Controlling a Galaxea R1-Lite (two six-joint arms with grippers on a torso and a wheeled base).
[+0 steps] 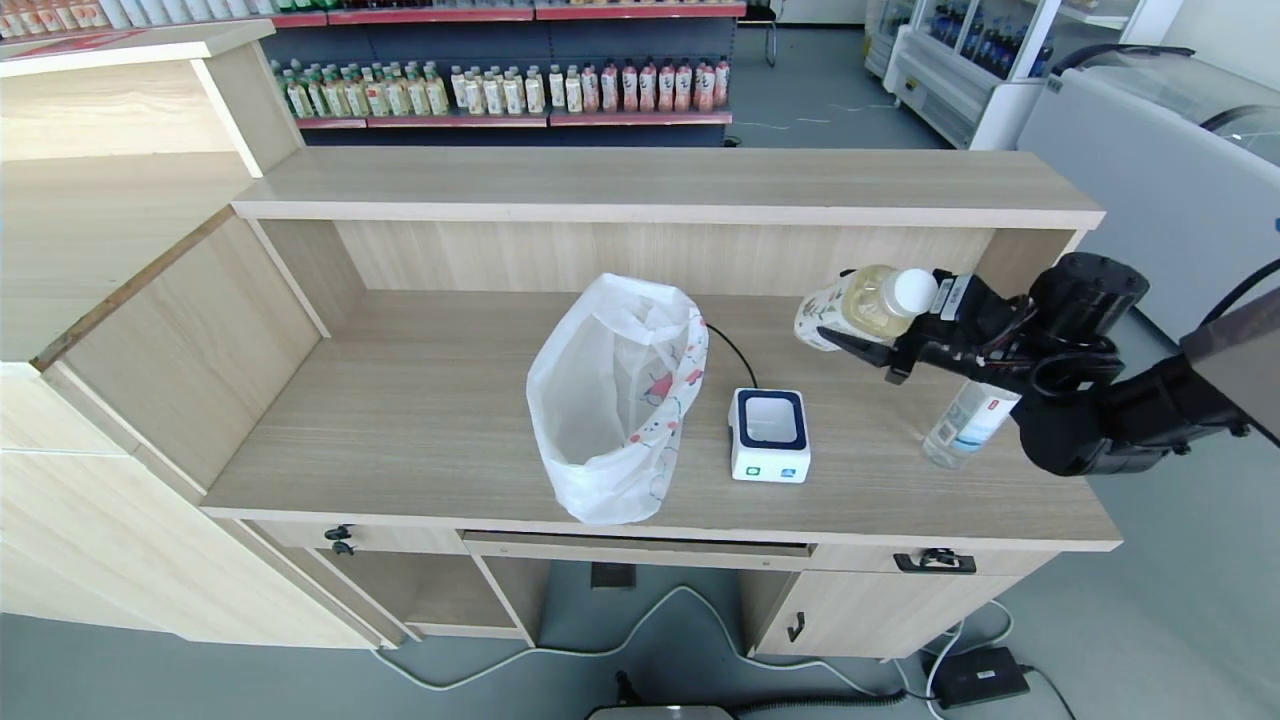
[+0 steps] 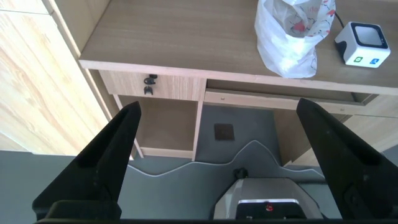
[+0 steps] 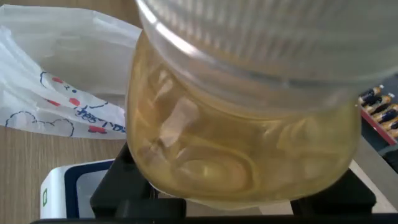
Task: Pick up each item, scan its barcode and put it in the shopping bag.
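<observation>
- The yellowish bottle (image 1: 865, 300), white-capped, is pinched by the right gripper (image 1: 850, 328) and held tilted above the worktop (image 1: 420, 420), to the right of the scanner (image 1: 769, 433).
- The shopping bag (image 1: 590, 440) is stood open just beside the scanner, on its left.
- A clear bottle (image 1: 968, 420) is seen upright near the right arm.
- The left gripper (image 2: 219, 109) is held spread wide, high before the worktop's front edge.
</observation>
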